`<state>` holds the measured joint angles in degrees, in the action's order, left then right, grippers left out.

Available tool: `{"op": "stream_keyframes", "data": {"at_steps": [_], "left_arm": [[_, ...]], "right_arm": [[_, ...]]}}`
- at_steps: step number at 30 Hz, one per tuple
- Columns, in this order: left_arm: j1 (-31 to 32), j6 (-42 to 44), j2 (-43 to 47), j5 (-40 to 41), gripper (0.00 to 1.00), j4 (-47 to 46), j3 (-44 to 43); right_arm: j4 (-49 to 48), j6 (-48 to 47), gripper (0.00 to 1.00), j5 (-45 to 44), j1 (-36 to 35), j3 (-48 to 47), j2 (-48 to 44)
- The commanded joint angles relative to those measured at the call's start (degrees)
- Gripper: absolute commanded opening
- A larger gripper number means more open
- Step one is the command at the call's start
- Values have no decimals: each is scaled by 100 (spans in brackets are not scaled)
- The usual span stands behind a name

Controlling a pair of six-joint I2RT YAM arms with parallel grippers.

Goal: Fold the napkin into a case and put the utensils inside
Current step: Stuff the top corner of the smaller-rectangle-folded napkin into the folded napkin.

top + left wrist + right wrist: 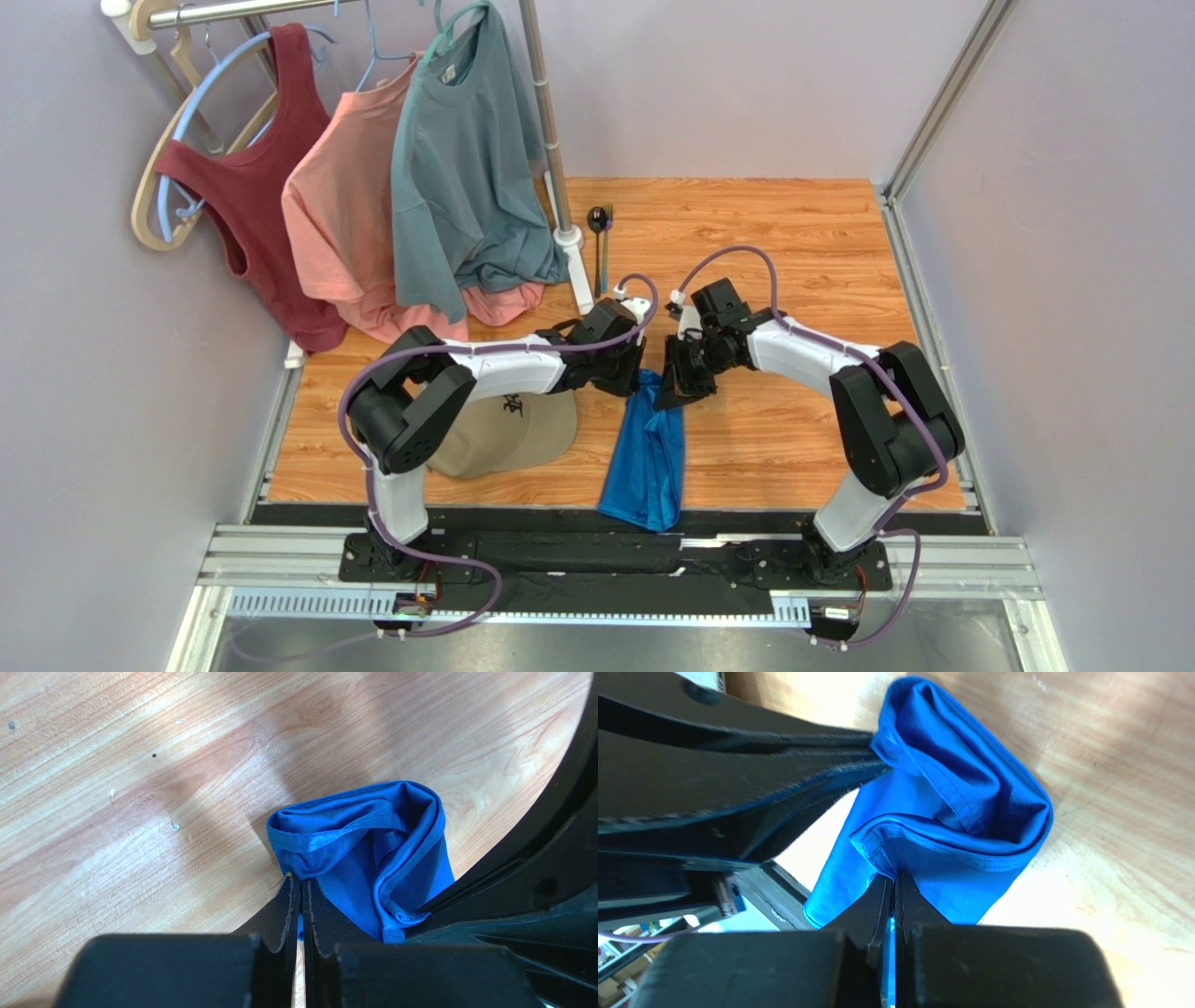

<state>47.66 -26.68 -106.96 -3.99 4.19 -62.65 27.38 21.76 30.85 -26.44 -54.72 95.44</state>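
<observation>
Napkin (645,455) up at mid-counter (786,238), folded into a long blue strip. Its far end is raised between the two arms, and its near end trails close to the counter's front edge. Left claw (298,889) is pressed together, pinching a hem. Right claw (892,882) is likewise clamped on a folded edge, blue cloth showing between its fingers. I'd call it halfway: folds are bunched, not yet a flat case. The utensils (602,245) lie far back by the rack pole (554,154), not yet loaded. Tan cap (505,427) crowds the left. Bare wood right and beyond gives room to work.
</observation>
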Motion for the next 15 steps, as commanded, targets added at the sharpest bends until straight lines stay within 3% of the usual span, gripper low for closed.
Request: {"op": "stream_keyframes", "data": {"at_steps": [1, 5, 9, 10, 15], "left_arm": [[33, -83, 307, -58, 3, -76, -168], [33, -232, 307, -269, 5, -49, -186], [42, -233, 412, -305, 29, -67, -98], [33, -224, 430, -261, 31, -23, -63], [33, -198, 526, -208, 33, 118, -37]], "right_arm": [[330, -260, 0, 149, 7, -223, 80], [497, -295, 0, 62, -46, -355, 159], [453, -199, 0, -61, -55, -390, 194], [453, -164, 0, -79, -55, -408, 203], [426, -49, 0, -62, -55, -434, 238]]}}
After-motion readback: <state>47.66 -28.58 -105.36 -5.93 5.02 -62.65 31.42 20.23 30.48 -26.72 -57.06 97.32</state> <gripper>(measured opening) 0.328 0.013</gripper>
